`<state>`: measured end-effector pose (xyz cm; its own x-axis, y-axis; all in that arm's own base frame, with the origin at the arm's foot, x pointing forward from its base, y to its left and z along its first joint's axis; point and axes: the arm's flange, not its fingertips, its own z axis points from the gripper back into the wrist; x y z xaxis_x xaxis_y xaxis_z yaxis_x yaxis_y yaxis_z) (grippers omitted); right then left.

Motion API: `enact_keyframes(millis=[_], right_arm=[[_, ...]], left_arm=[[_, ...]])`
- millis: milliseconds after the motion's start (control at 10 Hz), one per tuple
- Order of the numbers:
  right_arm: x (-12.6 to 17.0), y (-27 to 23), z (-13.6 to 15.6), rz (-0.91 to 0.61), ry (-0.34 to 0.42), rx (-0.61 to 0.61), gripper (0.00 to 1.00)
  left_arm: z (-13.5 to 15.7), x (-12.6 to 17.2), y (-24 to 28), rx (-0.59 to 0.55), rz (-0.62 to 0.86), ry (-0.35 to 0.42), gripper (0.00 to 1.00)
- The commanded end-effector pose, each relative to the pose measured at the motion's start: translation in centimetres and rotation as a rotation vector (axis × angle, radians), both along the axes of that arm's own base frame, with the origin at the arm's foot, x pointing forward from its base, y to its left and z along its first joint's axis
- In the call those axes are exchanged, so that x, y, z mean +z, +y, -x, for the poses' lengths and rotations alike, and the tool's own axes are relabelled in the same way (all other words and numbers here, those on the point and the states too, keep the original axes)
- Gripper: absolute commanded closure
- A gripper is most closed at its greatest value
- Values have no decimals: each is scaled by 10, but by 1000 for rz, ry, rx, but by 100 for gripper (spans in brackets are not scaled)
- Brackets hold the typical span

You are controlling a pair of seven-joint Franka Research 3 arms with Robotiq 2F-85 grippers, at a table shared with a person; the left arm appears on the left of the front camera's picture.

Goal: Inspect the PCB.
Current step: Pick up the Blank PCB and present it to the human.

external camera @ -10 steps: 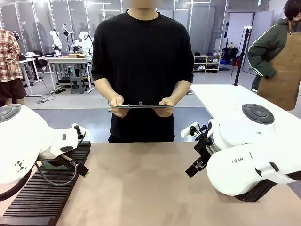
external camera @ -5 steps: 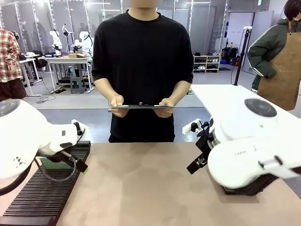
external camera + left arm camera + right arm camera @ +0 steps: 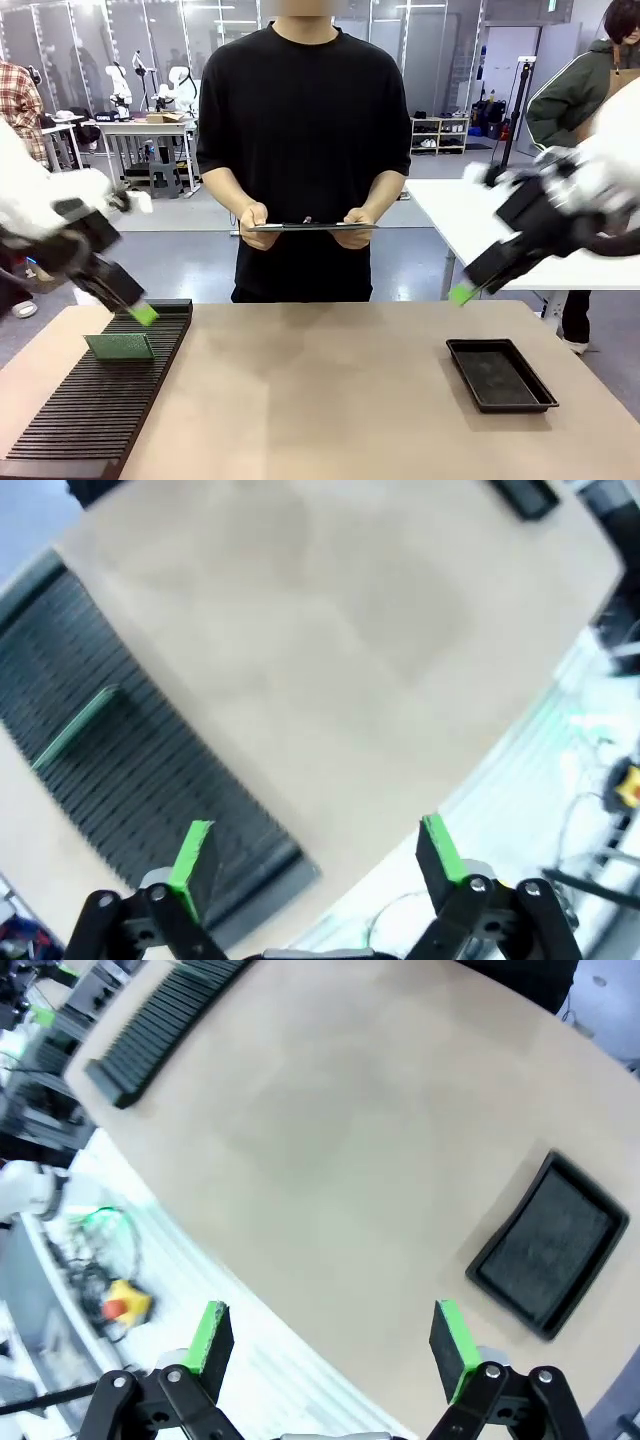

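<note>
The green PCB (image 3: pixel 120 346) stands on edge in the slotted black rack (image 3: pixel 90 415) at the table's left; in the left wrist view the PCB (image 3: pixel 72 730) shows as a thin green strip in the rack (image 3: pixel 150 780). My left gripper (image 3: pixel 140 314) hangs well above the rack, up and right of the PCB, and my left gripper (image 3: pixel 315 855) is open and empty. My right gripper (image 3: pixel 462 294) is raised above the table's right side; in its wrist view my right gripper (image 3: pixel 333 1345) is open, holding nothing.
A shallow black tray (image 3: pixel 500 374) lies on the table at the right, also seen as the tray (image 3: pixel 550 1245). A person stands at the far side holding a grey clipboard (image 3: pixel 308 227) flat in both hands. A white table stands behind at the right.
Both arms have swung up and outward from low poses near the table. The left gripper rose from beside the PCB, and the right arm's rise uncovered the black tray.
</note>
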<state>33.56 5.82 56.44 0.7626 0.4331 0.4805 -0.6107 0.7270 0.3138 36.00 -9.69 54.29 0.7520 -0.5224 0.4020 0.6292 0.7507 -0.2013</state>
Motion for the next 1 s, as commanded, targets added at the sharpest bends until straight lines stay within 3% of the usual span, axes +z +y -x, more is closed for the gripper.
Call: enact_keyframes(millis=[0,100,200,500,700,900], right_arm=[[13,-67,31,-140,80,-39,0],[16,-97,52,-198,74,-57,0],[14,-122,71,-254,62,-63,0],[-8,-186,117,-410,58,-207,0],[-21,-205,125,-456,44,-264,0],[-24,-205,129,-455,49,-269,0]], left_arm=[[26,46,65,68,85,55,0],[47,59,100,117,220,93,0],[67,60,135,153,328,75,0],[128,32,216,289,531,-45,0],[140,9,235,374,619,-49,0],[143,3,241,425,648,-42,0]])
